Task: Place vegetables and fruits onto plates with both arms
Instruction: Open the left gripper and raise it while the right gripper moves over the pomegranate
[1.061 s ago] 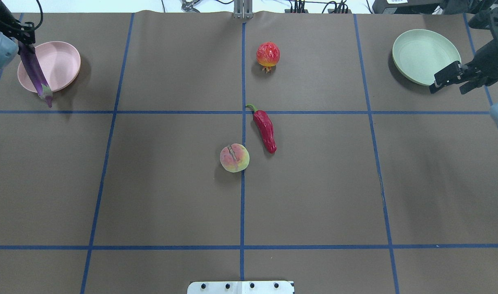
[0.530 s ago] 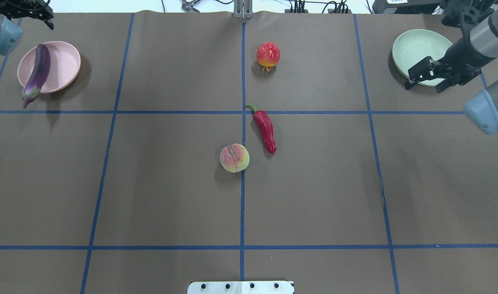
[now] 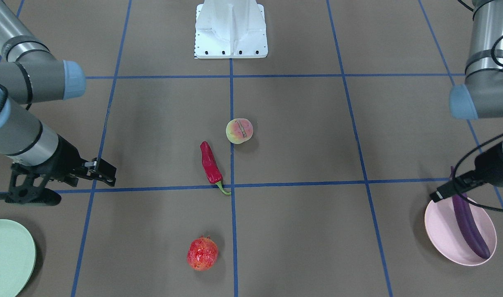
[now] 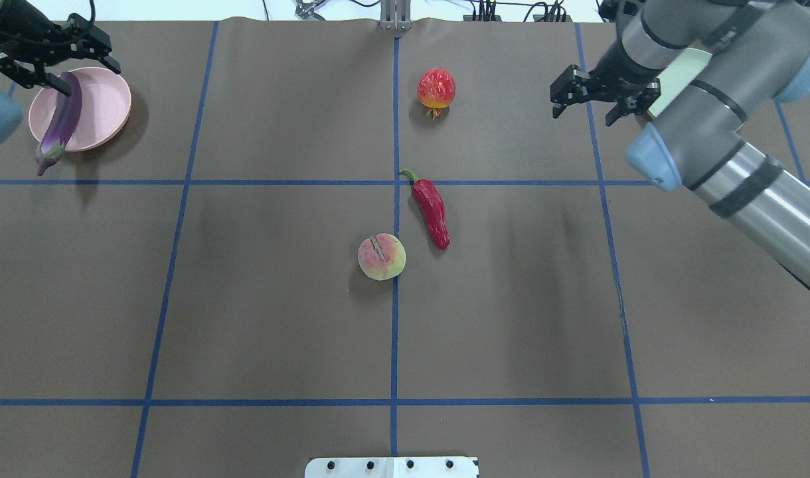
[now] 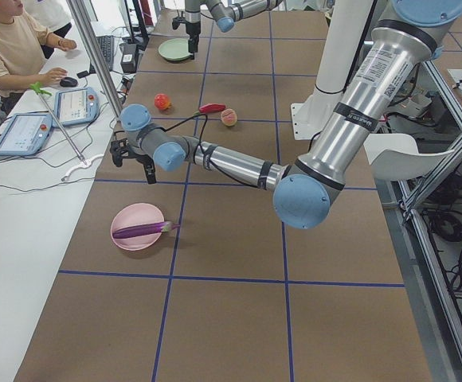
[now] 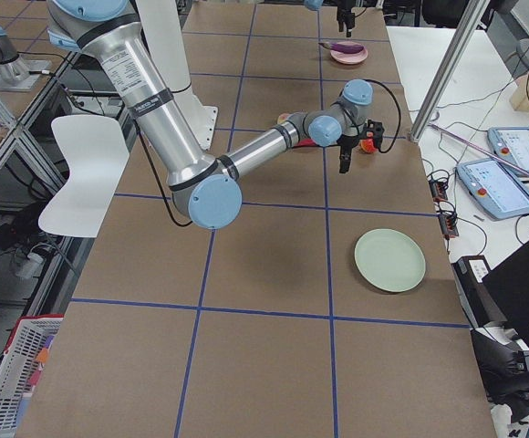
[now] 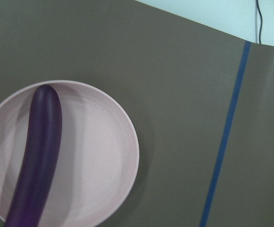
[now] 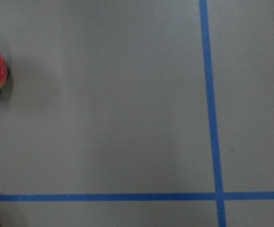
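Eggplant [image 4: 60, 123] lay across pink plate [image 4: 106, 99], cap over its rim; left gripper [image 4: 89, 76] hung open and empty near it; right gripper [image 4: 581, 109], spread and empty, hovered between pomegranate [image 4: 436, 88] and green plate [image 3: 4, 255]; chili [image 4: 431, 212] and peach [image 4: 381, 257] lay close together

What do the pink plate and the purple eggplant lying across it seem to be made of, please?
Pink plate: probably plastic or a similar moulded composite, with a matte finish. It shows faint concentric rings and no sharp reflections.
Eggplant: likely a plastic or rubber imitation. Its purple skin is smooth, even and only softly shiny.
The pictures cannot confirm either material.
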Controlling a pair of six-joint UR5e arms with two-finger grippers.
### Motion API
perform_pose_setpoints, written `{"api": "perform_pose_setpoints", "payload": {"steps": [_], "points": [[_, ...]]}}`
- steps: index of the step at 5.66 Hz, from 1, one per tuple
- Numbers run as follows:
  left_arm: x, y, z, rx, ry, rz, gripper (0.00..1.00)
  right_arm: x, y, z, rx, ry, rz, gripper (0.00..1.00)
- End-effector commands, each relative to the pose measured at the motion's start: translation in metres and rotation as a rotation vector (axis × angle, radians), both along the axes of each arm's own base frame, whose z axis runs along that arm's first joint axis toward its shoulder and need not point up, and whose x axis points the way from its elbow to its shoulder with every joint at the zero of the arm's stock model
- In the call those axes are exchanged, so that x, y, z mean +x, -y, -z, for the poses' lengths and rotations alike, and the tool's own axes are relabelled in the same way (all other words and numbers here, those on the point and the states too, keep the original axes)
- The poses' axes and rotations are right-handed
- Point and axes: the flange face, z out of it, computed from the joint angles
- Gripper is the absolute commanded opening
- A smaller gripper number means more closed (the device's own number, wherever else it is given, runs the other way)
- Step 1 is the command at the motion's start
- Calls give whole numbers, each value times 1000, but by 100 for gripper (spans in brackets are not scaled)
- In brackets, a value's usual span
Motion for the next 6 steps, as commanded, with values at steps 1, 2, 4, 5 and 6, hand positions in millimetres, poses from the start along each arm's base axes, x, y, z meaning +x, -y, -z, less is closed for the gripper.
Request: {"api": "perform_pose_setpoints", "payload": {"steps": [1, 2, 4, 5, 6], "points": [[36, -73, 40, 4, -32, 13, 100, -52, 49, 20, -6, 27, -79, 100], [49, -81, 46, -1, -30, 15, 100, -74, 51, 46, -1, 23, -134, 99], [56, -84, 47, 8, -22, 14, 100, -125, 72, 83, 23, 60, -320, 100], [58, -86, 52, 13, -25, 14, 100, -147, 77, 102, 74, 80, -343, 100], [60, -94, 64, 9, -1, 23, 100, -168, 74, 106, 109, 58, -372, 100]]}}
